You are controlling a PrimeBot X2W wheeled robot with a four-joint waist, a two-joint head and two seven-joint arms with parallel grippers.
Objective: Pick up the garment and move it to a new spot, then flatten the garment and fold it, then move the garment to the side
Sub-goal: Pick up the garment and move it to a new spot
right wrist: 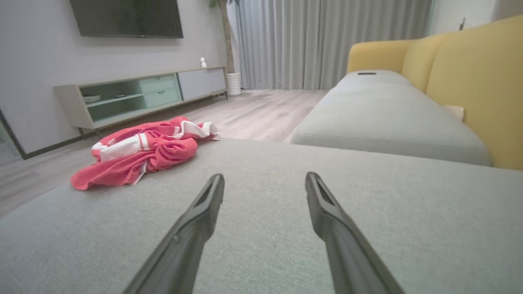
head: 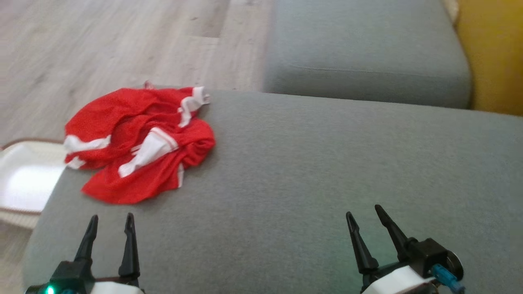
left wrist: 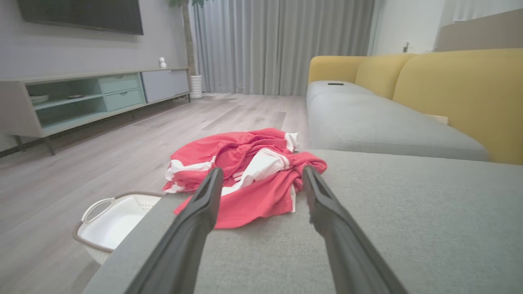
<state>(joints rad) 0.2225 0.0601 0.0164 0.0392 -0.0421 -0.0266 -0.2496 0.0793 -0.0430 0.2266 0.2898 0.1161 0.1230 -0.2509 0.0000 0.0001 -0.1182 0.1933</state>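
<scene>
The garment (head: 139,143) is red with white bands and lies crumpled at the far left corner of a grey sofa cushion (head: 310,175). It also shows as a heap in the left wrist view (left wrist: 245,171) and the right wrist view (right wrist: 143,151). My left gripper (head: 111,222) hovers open at the near left of the cushion, just short of the garment (left wrist: 261,173). My right gripper (head: 363,214) stands open over the cushion's near right, well apart from the cloth, with nothing between its fingers (right wrist: 264,179).
A white basket (head: 24,179) sits on the wooden floor (head: 102,45) off the cushion's left edge (left wrist: 114,220). A second grey cushion (head: 367,53) and yellow backrest (head: 490,53) lie beyond. A low TV cabinet (left wrist: 90,98) lines the far wall.
</scene>
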